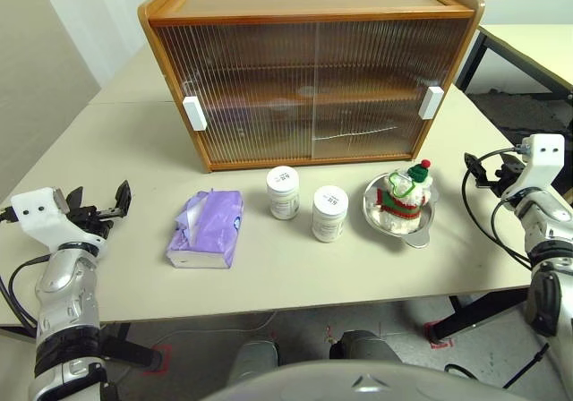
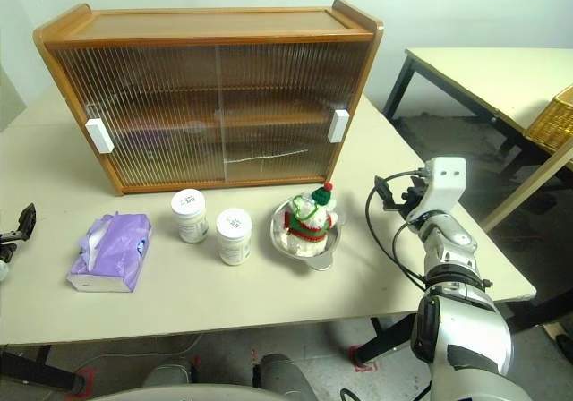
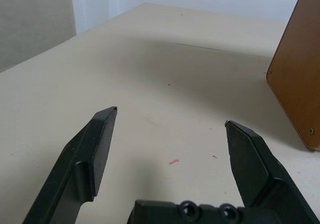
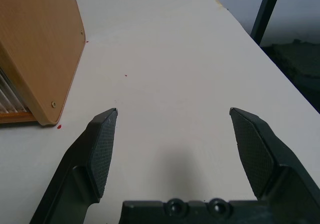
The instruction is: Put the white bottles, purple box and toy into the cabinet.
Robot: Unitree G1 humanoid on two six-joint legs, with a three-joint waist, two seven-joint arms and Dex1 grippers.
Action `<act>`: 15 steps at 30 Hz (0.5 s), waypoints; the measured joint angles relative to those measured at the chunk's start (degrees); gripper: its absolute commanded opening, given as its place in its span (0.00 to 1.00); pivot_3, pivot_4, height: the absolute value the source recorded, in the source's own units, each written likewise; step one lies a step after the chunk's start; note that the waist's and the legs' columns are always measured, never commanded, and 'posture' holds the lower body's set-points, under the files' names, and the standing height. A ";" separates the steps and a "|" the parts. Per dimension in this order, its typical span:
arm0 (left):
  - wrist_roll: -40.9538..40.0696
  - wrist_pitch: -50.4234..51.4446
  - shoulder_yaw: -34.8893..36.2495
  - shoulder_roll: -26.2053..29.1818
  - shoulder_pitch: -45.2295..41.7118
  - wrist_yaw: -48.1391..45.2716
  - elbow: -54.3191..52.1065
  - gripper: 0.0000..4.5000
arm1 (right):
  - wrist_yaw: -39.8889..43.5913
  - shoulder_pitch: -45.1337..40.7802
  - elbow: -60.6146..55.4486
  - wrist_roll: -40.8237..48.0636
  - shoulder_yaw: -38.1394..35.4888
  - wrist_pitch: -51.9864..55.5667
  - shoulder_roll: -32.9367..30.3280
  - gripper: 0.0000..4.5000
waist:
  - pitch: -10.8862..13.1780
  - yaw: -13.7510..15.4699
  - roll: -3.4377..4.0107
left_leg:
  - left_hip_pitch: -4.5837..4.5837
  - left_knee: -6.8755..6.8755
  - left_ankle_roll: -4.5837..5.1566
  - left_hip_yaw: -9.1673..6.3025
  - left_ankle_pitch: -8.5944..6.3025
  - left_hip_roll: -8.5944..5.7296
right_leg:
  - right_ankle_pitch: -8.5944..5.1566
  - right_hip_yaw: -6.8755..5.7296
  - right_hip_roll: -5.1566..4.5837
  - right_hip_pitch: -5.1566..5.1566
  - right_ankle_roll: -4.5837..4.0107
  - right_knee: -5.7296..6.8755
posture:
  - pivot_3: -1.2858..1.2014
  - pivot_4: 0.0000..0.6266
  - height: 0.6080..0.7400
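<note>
Purple box (image 1: pixel 208 228) nearest — cabinet (image 1: pixel 309 74) doors closed.

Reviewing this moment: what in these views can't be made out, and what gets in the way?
- Cabinet contents: head views, ribbed translucent doors blur the shelves into vague shapes.
- White bottles label print: head views, too small to read.
- Toy lower part: sunk in the steel bowl.
- Left gripper: right eye view, cut by the edge.
</note>
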 measured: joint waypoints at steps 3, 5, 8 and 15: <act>0.04 0.86 -0.10 0.22 -0.90 -0.04 0.09 0.99 | 1.89 0.09 -2.57 0.76 -0.05 0.36 0.08 1.00 | 0.05 -0.09 0.04 | -0.06 0.01 0.01 0.04 0.01 -0.02 | 0.03 0.01 0.00 -0.08 -0.02 0.01 | 0.49 0.00 1.00; 0.06 1.45 -0.44 1.52 -2.64 -0.45 0.07 0.99 | 5.28 -0.72 -8.30 2.56 -0.04 1.42 0.11 1.00 | 0.07 -0.27 0.08 | -0.18 0.02 0.06 0.15 0.04 -0.12 | 0.14 0.01 0.07 -0.22 -0.10 0.01 | 0.49 0.00 1.00; 0.07 1.85 -0.62 3.15 -3.71 -0.66 -0.27 0.99 | 9.86 -1.99 -19.07 5.98 -0.05 5.86 -0.57 1.00 | 0.04 -0.75 0.05 | -0.12 0.04 0.05 0.27 0.03 -0.18 | 0.15 0.02 0.40 -0.15 -0.21 -0.07 | 0.48 0.00 1.00; 0.10 3.66 -1.05 4.11 -3.87 -1.01 -0.33 0.99 | 18.97 6.11 -45.82 14.95 2.34 25.60 -1.50 1.00 | 0.01 -1.26 -0.13 | -0.16 0.07 0.05 0.37 0.00 -0.14 | -0.04 -0.12 1.14 -0.19 -0.54 -0.06 | 0.48 0.00 1.00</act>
